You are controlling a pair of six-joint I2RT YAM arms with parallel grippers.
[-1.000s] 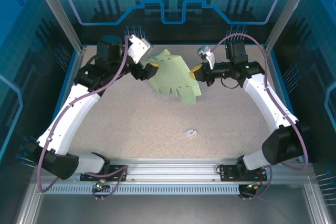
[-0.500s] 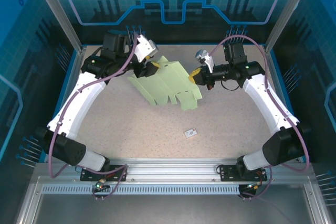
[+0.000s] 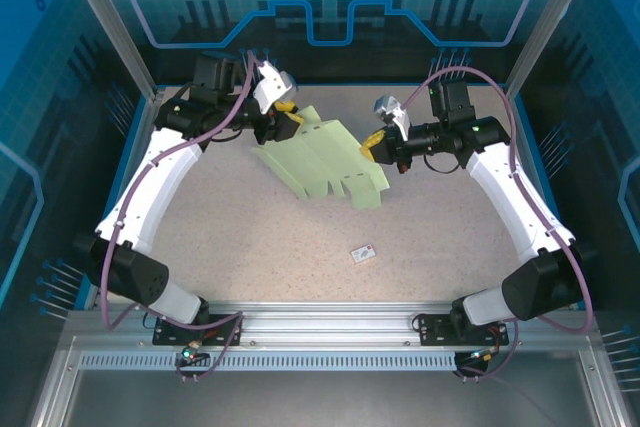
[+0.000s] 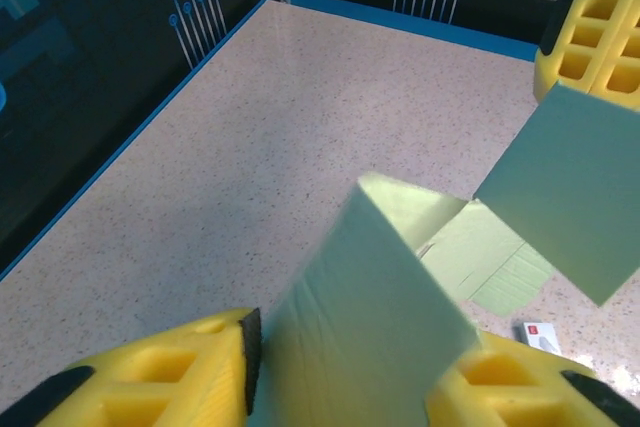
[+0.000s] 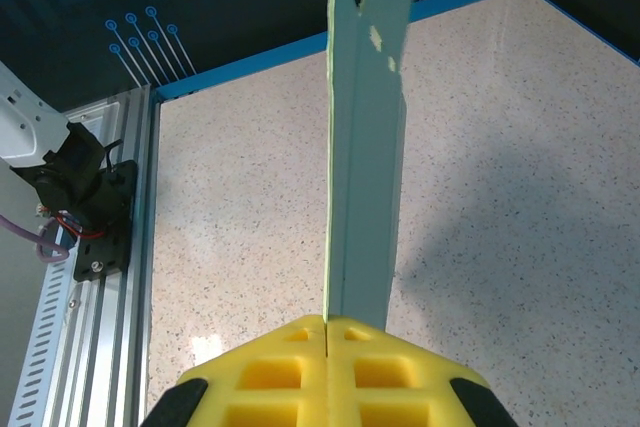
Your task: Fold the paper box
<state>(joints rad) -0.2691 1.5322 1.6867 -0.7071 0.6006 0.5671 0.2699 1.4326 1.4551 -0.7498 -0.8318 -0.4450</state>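
Item: paper box [image 3: 322, 159], a pale green creased cut-out with its flaps and tabs still spread out, not yet a box.
Location: slung between the two pincers. One end is at the left pincer [image 3: 287, 117] and the opposite edge at the right pincer [image 3: 371, 144]. It appears to be raised off the bench [image 3: 250, 237], tilted, with its lower tabs hanging on the near side of both pincers.
Left pincer: in its wrist view a bent card panel fills the gap, with a yellow pad against each side. I judge it to be pinching the paper box at a partly spread width.
Right pincer: pads pressed together with the card edge-on in the seam between them, so it is pinching the paper box.
Other: small white tag [image 3: 364, 253] lies on the bench, well apart from both pincers on their near side, untouched.
Step in hand (judgement): early folding. The sheet is gripped at both ends and a panel is turned along a crease beside the left pincer.
Next move calls for (judgement): right pincer holding firm as an anchor while the left swings its panel over the crease. Keep the pull gentle, as thin card buckles or slips easily.
Risk: a crease forming off the scored line.
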